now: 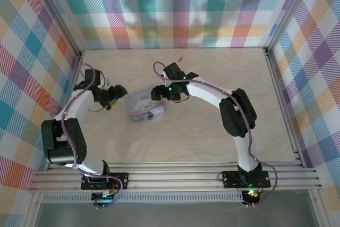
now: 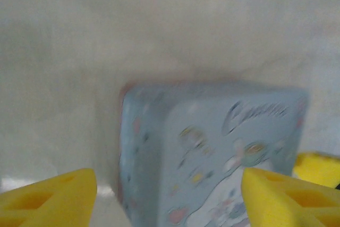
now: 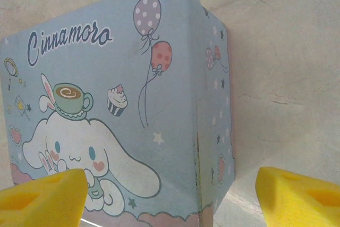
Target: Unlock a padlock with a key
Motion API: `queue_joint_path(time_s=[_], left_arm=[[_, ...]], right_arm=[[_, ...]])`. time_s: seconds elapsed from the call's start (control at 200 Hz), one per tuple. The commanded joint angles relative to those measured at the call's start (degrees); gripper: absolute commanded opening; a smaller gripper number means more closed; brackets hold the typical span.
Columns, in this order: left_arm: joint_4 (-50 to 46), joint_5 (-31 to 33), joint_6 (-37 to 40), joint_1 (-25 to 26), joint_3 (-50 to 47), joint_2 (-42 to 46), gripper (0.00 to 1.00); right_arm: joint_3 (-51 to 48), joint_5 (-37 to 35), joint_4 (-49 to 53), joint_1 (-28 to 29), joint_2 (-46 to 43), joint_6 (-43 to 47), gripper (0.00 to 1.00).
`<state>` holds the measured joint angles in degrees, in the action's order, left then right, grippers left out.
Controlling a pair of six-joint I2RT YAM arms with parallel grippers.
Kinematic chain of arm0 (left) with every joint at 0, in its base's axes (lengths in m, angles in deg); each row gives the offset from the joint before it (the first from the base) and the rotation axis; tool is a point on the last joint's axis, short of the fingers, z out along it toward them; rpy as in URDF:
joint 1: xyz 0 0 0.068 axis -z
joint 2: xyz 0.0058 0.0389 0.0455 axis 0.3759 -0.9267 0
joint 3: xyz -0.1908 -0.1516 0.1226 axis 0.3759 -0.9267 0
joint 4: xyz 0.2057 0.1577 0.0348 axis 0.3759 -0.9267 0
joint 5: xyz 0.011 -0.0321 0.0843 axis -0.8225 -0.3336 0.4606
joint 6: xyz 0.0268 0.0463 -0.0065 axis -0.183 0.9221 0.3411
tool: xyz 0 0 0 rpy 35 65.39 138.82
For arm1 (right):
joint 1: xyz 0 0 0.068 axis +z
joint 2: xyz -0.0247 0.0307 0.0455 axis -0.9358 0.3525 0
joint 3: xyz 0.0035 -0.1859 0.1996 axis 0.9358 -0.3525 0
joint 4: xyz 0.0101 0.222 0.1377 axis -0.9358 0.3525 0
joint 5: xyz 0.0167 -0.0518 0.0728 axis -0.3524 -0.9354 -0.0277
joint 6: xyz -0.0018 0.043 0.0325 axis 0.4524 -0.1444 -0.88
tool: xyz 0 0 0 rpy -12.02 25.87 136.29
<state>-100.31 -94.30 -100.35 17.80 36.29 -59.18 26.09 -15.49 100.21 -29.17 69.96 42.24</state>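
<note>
left end effector (image 2: 167,198): released, yellow fingers spread with nothing between them. It is raised at the tin's (image 2: 212,147) left side; one finger is out past the tin's edge, the other is in front of the lid. I see no contact.
right end effector (image 3: 170,192): released and empty, fingers wide. It is aimed at the tin's (image 3: 106,78) far right corner, close up but apart from it.
top view: the left end effector (image 1: 116,97) and right end effector (image 1: 162,93) flank the tin (image 1: 139,103), one on each side.
progress: early, by my read. No key is in either end effector, nothing is gripped and the lock is untouched.
done: both arms are staged around the tin, nothing more that I can see.
left: pick up the key, steady the padlock, insert, turn, and get the shackle open.
padlock (image 1: 150,115): a small dark spot on the tin's near side, at about its middle. Probably the lock, and it looks attached to the tin. It is too small to tell whether the shackle is shut.
key: too small to place with confidence.
tin: pale blue with a cartoon lid, lying flat on the bench (image 1: 212,131), lid up and seated.
tin contents: hidden while the lid is on, so I can't tell.
next-move note: the lock is on the near side, and both end effectors are now at the tin's ends, so at least one needs repositioning.
</note>
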Motion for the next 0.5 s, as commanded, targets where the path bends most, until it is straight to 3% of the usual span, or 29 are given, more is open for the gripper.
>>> queue_joint_path(time_s=[0.0,0.14,0.495], left_arm=[[5.7,-10.9,-2.4,0.2,-6.7,3.5,0.70],[11.5,-14.2,-4.0,0.9,-12.1,4.4,0.68],[14.4,-15.1,-5.1,2.4,-10.6,0.4,0.53]], right_arm=[[-0.1,1.8,0.2,0.4,-2.0,-0.1,0.81],[0.4,3.2,-0.3,0.4,-0.7,-0.7,0.77],[-1.6,6.0,-1.5,0.2,-0.3,-1.4,0.67]])
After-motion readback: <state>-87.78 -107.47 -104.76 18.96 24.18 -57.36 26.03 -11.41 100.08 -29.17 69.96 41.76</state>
